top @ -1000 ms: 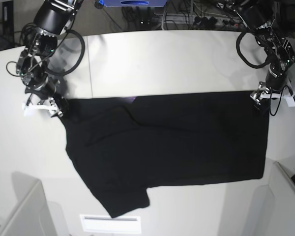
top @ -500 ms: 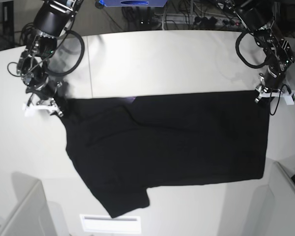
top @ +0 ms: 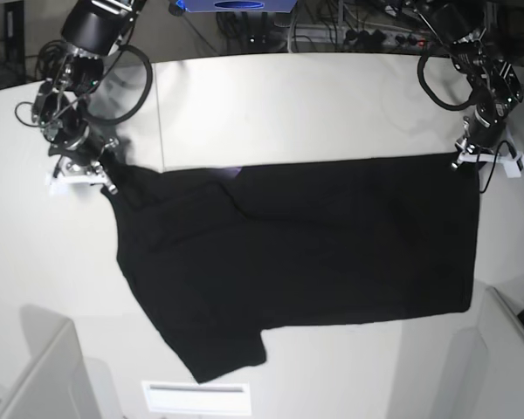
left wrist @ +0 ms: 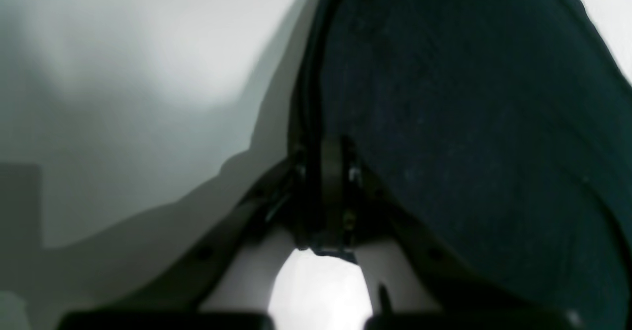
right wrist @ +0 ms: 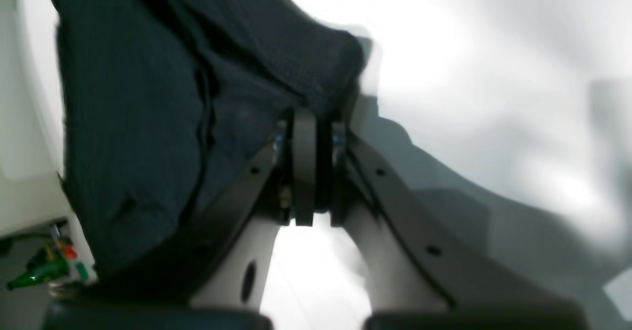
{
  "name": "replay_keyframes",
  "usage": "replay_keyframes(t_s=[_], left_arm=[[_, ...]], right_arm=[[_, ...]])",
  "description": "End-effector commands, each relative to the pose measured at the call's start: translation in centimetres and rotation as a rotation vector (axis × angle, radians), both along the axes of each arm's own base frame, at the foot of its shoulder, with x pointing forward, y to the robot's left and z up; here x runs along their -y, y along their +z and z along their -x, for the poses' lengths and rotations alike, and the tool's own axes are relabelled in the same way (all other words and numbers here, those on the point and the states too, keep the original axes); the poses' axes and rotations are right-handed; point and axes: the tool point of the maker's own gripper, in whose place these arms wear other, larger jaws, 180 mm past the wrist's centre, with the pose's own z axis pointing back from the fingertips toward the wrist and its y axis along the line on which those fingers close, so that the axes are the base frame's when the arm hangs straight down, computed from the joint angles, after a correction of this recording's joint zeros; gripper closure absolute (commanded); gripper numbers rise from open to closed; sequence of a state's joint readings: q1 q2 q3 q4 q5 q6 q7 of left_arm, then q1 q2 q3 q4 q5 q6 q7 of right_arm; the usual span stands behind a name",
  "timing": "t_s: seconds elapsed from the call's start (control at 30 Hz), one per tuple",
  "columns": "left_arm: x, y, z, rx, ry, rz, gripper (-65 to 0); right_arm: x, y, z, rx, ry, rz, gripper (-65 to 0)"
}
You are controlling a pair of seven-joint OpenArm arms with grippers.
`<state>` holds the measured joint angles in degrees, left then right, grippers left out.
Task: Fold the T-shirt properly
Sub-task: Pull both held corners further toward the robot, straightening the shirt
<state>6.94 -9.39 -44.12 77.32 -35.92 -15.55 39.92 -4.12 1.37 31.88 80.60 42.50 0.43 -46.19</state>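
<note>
Left gripper (top: 465, 158) and right gripper (top: 105, 179) now pinching T-shirt (top: 297, 262) corners at 2 and 10 o'clock, earlier spread apart.

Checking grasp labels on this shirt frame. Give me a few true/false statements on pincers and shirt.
1. Both pincers are shut on the shirt. True: the left pincer and the right pincer each pinch a far corner.
2. The shirt is already folded into a small rectangle. False: it lies spread out over the table, one sleeve sticking out at the near edge.
3. The left pincer grips the near hem. False: it grips the far edge.
4. In the right wrist view, dark cloth bunches at the closed fingers. True.
5. The shirt shows its orange print. False: almost only plain black shows.
</note>
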Motion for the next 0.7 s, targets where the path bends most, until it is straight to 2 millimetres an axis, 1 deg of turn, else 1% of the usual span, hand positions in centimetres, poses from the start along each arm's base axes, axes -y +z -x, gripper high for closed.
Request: replay_keyframes(t_s=[0.0,0.2,0.37,0.47,0.57,0.67], left_arm=[[-0.7,1.2,0.1,0.017,-0.013,-0.041,0.0],[-0.8,1.8,3.4,-0.028,-0.043,-0.101,0.0],[-0.9,1.7,6.4,-0.083,-0.062,-0.134,0.0],[-0.8,1.7,7.9,-0.112,-0.075,-0.15,0.0],[-0.7,1.6,9.3,-0.14,-0.087,-0.162,0.0],[-0.6,1.4,10.7,-0.171,-0.093,-0.166,0.0]], right_arm=[[0.4,-0.2,1.1,-0.052,0.01,0.024,0.0],[0.4,0.9,3.4,-0.068,0.054,0.054,0.0],[0.7,1.6,6.2,-0.084,0.07,0.101,0.0],[0.8,2.2,7.9,-0.091,0.08,0.132,0.0],[0.8,2.3,9.1,-0.105,0.088,0.148,0.0],[0.9,2.1,10.4,-0.129,0.092,0.153,0.0]])
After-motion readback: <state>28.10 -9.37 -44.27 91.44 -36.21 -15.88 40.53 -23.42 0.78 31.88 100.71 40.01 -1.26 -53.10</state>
